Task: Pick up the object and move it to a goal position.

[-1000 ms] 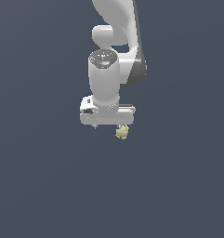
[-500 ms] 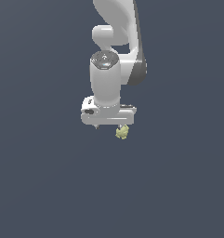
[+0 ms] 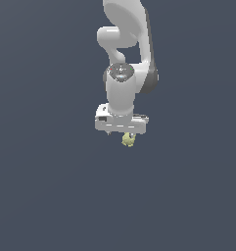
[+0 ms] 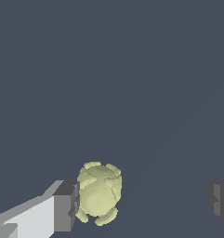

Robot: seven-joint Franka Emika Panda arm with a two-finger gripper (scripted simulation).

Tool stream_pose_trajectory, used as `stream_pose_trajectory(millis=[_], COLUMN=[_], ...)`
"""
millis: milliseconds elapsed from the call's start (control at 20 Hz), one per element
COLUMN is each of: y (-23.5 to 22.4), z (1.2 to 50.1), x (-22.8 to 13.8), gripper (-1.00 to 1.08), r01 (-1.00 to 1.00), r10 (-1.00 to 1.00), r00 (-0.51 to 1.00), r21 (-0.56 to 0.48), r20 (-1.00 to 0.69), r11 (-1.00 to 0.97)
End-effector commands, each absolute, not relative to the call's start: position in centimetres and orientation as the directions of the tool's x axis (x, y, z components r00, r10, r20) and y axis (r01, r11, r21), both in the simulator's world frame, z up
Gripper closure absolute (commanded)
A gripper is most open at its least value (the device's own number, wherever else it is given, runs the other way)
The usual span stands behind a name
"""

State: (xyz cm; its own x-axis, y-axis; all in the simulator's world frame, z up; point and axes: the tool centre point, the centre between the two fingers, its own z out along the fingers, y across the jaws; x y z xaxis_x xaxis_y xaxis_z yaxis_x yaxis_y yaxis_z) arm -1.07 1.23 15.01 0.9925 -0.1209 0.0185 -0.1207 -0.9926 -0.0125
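**A:** Where does the yellow-green object (image 4: 99, 193) lie in relation to the gripper (image 4: 143, 204)?

**B:** In the wrist view it sits between the two dark finger pads, well off centre. It is hard against, or just beside, one pad (image 4: 66, 206), while the other pad (image 4: 219, 201) stands well apart from it across bare grey floor. The jaws are spread wide and hold nothing.

**A:** And from outside?

**B:** In the exterior view the white gripper (image 3: 120, 133) hangs low over the plain dark floor (image 3: 51, 186), and the object (image 3: 129, 140) peeps out beneath its body, toward that view's right end of the hand. No edge or corner of the floor shows, so its place can only be given against the fingers.

**A:** Does it have a long axis to align with?

**B:** None to speak of; it reads as a roundish, bumpy lump.

**A:** So what does the next move depend on?

**B:** Probably that offset. Closing now would likely nudge the lump sideways before both pads meet it.
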Motion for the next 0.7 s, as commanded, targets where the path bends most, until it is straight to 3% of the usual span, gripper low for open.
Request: stream_pose_trajectory(millis=[0, 650], y=[2.2, 5.7], z=[13.8, 9.4], x=[-1.9, -5.9], gripper=[-0.92, -0.92], r01=[-0.155, -0.300], r10=[-0.156, -0.300], r00=[0.988, 0.954], r21=[-0.011, -0.001], r20=[0.014, 0.001], r11=[-0.988, -0.954])
